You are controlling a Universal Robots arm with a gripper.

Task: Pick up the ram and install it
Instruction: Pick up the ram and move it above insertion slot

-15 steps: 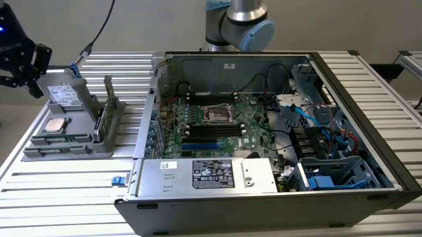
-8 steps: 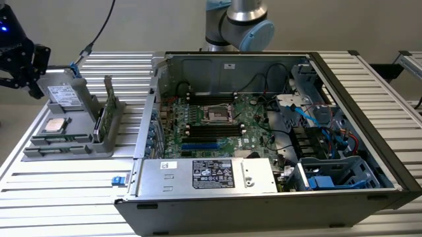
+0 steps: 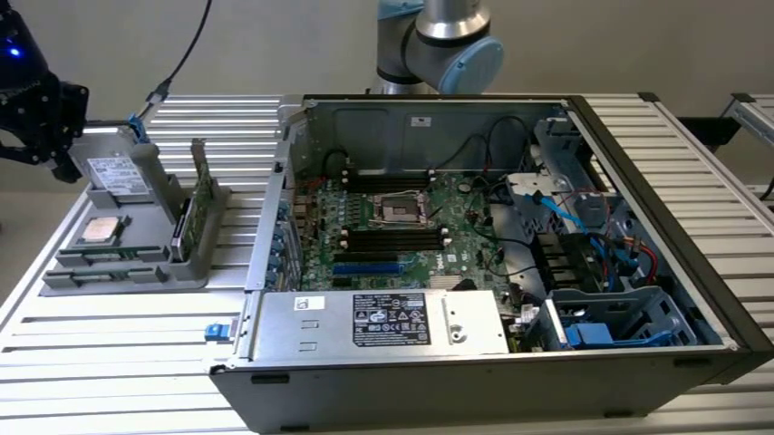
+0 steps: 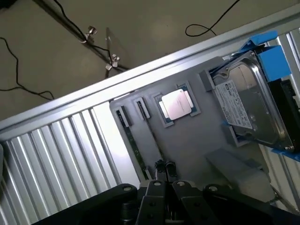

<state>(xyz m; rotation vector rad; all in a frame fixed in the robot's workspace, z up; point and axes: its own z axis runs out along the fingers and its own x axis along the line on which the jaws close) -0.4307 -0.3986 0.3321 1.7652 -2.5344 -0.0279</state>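
The ram [image 3: 180,228] stands on edge in a slot of the grey holder tray [image 3: 121,272], at the exterior view's left, outside the computer. From above it is a thin dark line [image 4: 151,136] between the silver processor chip [image 4: 176,104] and a thicker green card edge [image 4: 133,145]. My gripper [image 4: 164,180] hangs well above the tray, over the end of the ram's slot. Its fingers are shut together with nothing between them. In the exterior view the gripper [image 3: 54,156] is a black mass above the tray's far corner. Black memory slots [image 3: 390,238] lie on the motherboard.
The open computer case [image 3: 484,272] fills the middle, with its power supply [image 3: 387,319] at the front and cables [image 3: 581,227] at the exterior view's right. A hard drive [image 4: 248,108] in a blue bracket and a taller green card [image 3: 202,186] share the tray. Everything rests on a ribbed aluminium table [image 3: 109,362].
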